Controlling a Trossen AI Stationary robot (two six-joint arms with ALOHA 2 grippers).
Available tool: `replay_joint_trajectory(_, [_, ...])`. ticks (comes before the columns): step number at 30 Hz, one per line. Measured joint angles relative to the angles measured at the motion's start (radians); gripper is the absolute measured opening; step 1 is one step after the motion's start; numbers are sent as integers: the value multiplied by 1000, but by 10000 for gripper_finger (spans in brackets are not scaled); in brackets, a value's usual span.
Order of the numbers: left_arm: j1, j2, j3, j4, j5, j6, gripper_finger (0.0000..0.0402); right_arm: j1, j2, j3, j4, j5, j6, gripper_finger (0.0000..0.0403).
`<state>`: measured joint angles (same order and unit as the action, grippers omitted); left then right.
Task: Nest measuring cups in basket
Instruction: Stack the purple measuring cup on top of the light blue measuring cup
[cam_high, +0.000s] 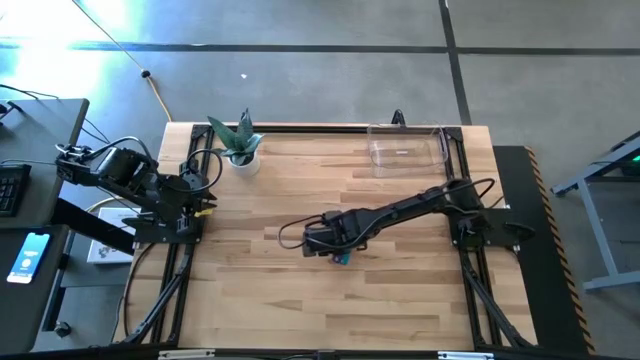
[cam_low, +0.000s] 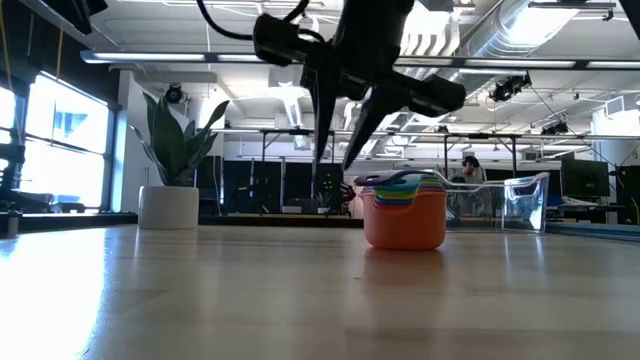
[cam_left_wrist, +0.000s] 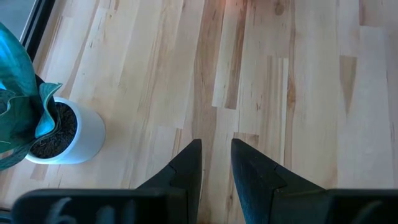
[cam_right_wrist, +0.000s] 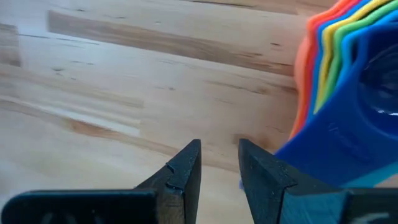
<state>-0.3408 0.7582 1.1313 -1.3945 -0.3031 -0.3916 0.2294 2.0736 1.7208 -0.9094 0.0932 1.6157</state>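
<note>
Nested measuring cups (cam_low: 404, 212) stand on wood, basket (cam_high: 406, 149) well apart.

cups: nested measuring cups (cam_low: 404, 212) on tabletop (cam_low: 300, 300) | right gripper (cam_low: 335, 165) at their 10 o'clock | basket (cam_low: 525, 203) at 3 o'clock in the low view

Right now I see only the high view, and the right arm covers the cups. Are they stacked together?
Observer: Yes. In the low view the measuring cups stand nested in one stack on the table, the orange one outermost.
Operator: Does the right gripper hold them?
Observer: No. The right gripper is open and empty, beside the stack.
Operator: And the left one?
Observer: The left gripper is open over bare wood, near the plant pot.
</note>
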Motion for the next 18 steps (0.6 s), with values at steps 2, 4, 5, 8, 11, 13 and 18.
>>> replay_joint_trajectory(2, [0,0,0,0,0,0,76,0,12,-2,-4,-7,0,99])
replay_joint_trajectory(4, [0,0,0,0,0,0,76,0,15,-2,-10,-11,1,99])
replay_joint_trajectory(5, [0,0,0,0,0,0,76,0,15,-2,-9,-10,1,99])
replay_joint_trajectory(8, [0,0,0,0,0,0,76,-1,14,-2,-38,-8,2,99])
replay_joint_trajectory(11, [0,0,0,0,0,0,76,-2,14,-2,-72,-39,2,99])
replay_joint_trajectory(13, [0,0,0,0,0,0,76,-2,14,-2,-81,-39,3,99])
replay_joint_trajectory(18, [0,0,0,0,0,1,76,0,14,-2,-77,-23,9,99])
